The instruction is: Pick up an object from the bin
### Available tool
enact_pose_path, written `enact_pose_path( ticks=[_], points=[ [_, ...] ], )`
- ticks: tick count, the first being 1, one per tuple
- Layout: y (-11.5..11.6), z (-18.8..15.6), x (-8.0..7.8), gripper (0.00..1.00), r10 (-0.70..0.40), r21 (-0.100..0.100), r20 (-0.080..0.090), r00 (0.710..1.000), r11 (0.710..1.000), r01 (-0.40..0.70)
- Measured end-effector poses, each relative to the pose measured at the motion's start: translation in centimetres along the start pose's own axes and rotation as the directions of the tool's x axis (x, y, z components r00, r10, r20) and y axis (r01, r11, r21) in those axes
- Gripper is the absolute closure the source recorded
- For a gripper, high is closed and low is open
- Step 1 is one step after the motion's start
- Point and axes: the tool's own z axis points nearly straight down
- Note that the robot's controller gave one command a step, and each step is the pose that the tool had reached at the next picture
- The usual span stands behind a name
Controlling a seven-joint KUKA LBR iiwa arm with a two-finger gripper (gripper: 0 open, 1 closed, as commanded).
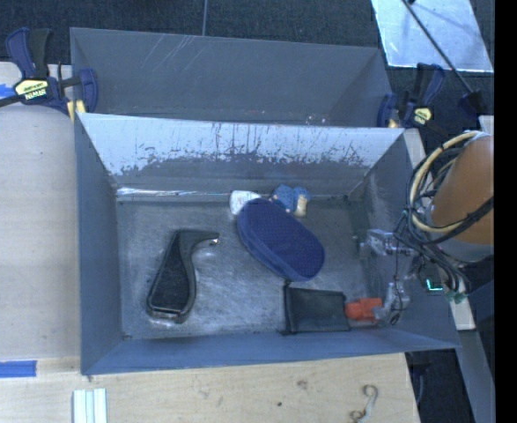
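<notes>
My gripper (395,300) hangs low at the bin's right side, close to the right wall. Just to its left, on the bin floor, lies a small orange-red piece (362,308), touching or nearly touching the gripper. That piece sits against the right end of a flat black rectangular thing (314,310) near the front wall. Whether the gripper holds anything cannot be made out.
A blue oval pouch (280,241) lies in the middle, with a small white and blue thing (271,199) behind it at the back wall. A dark grey handled tool (177,276) lies at the left. The arm with its orange cover and cables stands over the right rim.
</notes>
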Motion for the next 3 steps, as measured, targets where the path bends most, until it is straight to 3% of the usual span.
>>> enact_pose_path(
  ticks=[1,2,3],
  points=[
    [1.9,6.1,-0.1,0.00,-0.069,0.002,0.011,0.998,0.998,0.069],
    [1.8,5.9,-0.1,1.00,-0.070,0.003,0.011,0.997,0.998,0.070],
    [3.6,-14.4,-1.8,1.00,-0.157,0.005,0.017,0.987,0.988,0.157]
  ],
)
